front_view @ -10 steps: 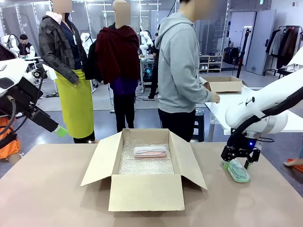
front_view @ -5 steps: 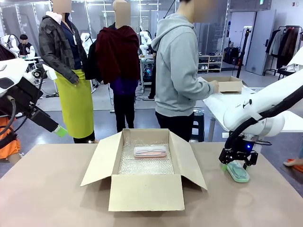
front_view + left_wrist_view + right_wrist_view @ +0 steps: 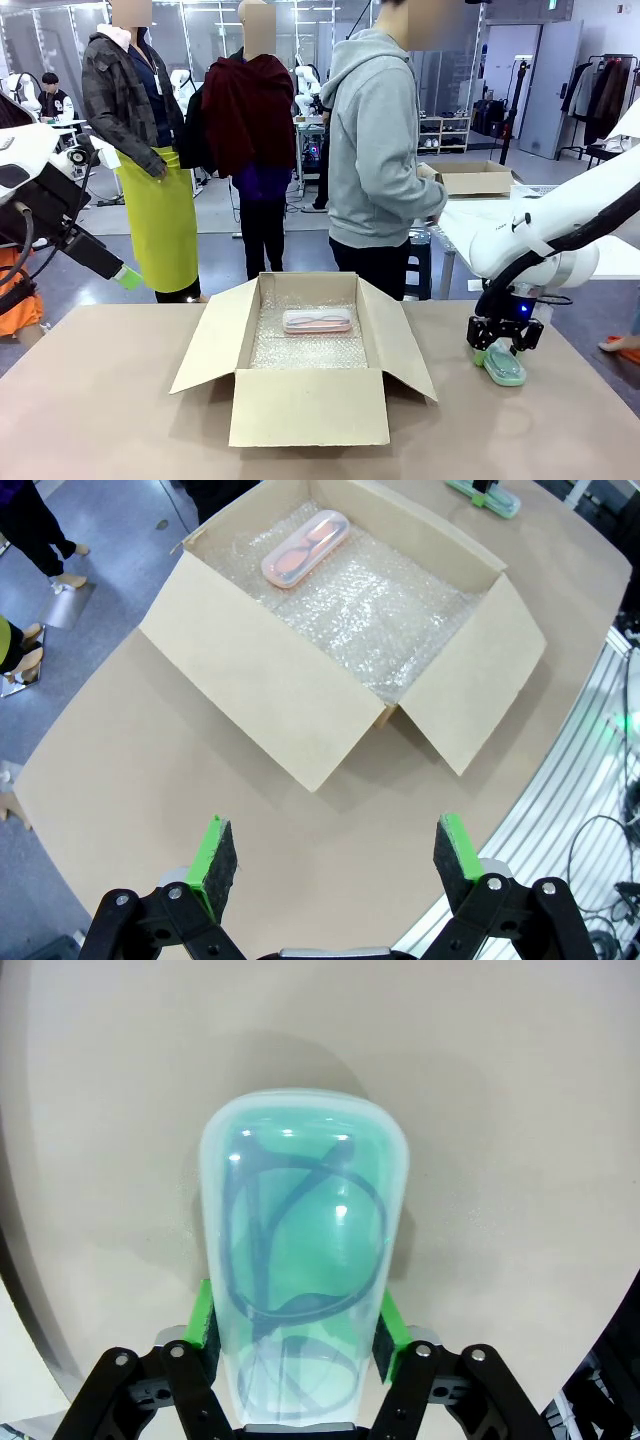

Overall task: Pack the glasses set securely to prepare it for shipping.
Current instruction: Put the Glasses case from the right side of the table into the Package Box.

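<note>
- The pale pink glasses case, oblong with a clear lid, lies flat on the bubble wrap at the far side of the open cardboard box.
- The mint green glasses case, clear-lidded with dark glasses inside, lies flat on the surface right of the box, one end clamped between the right gripper's jaws.

Front camera looks across the cardboard box from its near side; left wrist camera looks down on it from high. Right wrist camera hangs close over the mint green glasses case beside the box, a case all views share.
</note>
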Controlling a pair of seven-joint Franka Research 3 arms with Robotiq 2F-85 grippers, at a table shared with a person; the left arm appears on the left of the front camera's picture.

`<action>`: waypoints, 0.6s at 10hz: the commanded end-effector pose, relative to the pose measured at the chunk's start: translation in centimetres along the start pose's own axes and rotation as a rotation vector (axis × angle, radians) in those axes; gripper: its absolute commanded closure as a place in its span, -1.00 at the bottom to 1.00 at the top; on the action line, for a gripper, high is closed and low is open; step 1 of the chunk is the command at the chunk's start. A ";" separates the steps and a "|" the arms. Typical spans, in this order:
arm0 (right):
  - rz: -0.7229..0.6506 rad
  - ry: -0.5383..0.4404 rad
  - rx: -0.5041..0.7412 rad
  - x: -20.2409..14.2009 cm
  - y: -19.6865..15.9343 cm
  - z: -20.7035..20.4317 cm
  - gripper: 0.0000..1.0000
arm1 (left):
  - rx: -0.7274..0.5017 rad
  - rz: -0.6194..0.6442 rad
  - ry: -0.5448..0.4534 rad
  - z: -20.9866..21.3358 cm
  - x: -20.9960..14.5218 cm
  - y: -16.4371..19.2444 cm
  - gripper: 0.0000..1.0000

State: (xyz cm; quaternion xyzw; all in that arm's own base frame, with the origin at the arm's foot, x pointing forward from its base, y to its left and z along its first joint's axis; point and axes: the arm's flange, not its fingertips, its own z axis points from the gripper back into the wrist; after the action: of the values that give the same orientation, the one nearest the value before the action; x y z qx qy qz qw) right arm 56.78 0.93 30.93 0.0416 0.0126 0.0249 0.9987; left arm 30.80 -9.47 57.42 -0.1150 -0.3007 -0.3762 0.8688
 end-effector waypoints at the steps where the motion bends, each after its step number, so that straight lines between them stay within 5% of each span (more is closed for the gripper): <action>1: -0.040 -0.017 -0.020 -0.1 0.6 -0.1 0.20 | -0.002 -0.011 -0.020 0.0 -0.1 0.1 -1.00; 2: -0.055 -0.008 -0.016 -0.1 0.5 0.1 0.24 | -0.002 -0.011 -0.020 0.0 -0.1 0.1 -1.00; 3: -0.054 -0.006 -0.020 -0.4 0.6 1.0 0.59 | -0.002 -0.011 -0.020 0.0 -0.1 0.1 -1.00; 6: 0.007 -0.069 0.013 -3.4 1.7 8.5 0.55 | -0.002 -0.011 -0.020 0.0 -0.1 0.1 -1.00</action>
State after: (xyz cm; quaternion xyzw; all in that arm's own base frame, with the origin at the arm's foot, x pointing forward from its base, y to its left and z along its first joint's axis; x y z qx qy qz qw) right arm 55.66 1.25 37.18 0.0437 -0.0123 0.0197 0.9988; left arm 30.79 -9.46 57.44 -0.1150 -0.3009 -0.3762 0.8687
